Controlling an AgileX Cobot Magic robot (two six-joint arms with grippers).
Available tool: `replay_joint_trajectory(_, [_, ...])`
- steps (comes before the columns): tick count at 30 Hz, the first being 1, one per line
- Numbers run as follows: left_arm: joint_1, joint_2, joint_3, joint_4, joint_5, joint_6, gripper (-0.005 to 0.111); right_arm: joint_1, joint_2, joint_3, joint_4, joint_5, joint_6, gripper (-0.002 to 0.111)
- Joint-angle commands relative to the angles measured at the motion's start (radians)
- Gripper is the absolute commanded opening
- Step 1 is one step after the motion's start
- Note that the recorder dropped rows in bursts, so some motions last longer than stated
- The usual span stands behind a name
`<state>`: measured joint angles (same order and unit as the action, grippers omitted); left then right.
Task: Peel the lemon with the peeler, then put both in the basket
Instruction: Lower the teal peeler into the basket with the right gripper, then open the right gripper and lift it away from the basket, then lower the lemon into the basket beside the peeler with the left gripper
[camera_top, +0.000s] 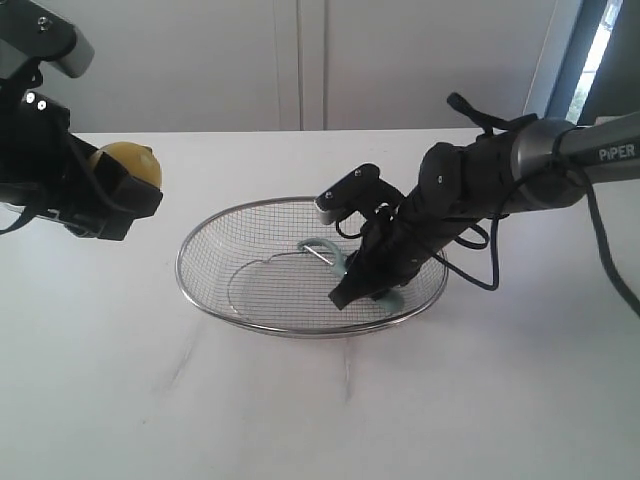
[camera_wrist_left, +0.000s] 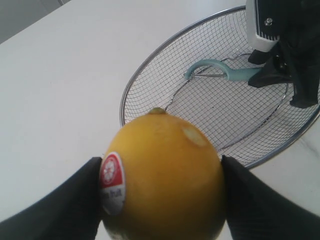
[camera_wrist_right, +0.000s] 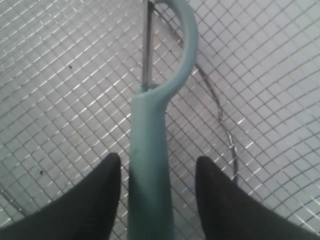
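Between the black fingers of the left gripper (camera_wrist_left: 161, 165), pressed against its sides, sits the smooth round yellow lemon (camera_top: 128, 162), red-and-white sticker on its skin, well left of the basket (camera_top: 181, 262). The right gripper (camera_wrist_right: 158, 161) stands spread, clear of the slim matte teal handle of the peeler (camera_wrist_left: 235, 75), which lies on the oval basket's silver wire mesh.

Peeler (camera_top: 322, 241) handle behind right hand (camera_top: 352, 290)
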<state>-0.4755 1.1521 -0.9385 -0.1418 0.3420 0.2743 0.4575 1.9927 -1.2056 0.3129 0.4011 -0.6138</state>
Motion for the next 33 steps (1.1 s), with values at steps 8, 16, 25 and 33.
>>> replay_joint_trajectory(8, [0.004,-0.005,-0.009,-0.009,-0.010,-0.009,0.000,0.000,-0.198,-0.043,0.001,0.012,-0.011,0.057])
replay_joint_trajectory(16, [0.004,-0.005,-0.009,-0.009,-0.012,-0.009,0.000,0.000,-0.496,-0.043,-0.013,0.361,0.116,0.017])
replay_joint_trajectory(25, [0.002,-0.005,-0.009,-0.013,-0.035,-0.009,0.000,0.000,-0.798,0.025,-0.185,0.506,0.287,0.000])
replay_joint_trajectory(33, [0.002,0.041,-0.009,-0.092,-0.061,0.030,0.000,0.000,-0.942,0.142,-0.313,0.572,0.357,0.000])
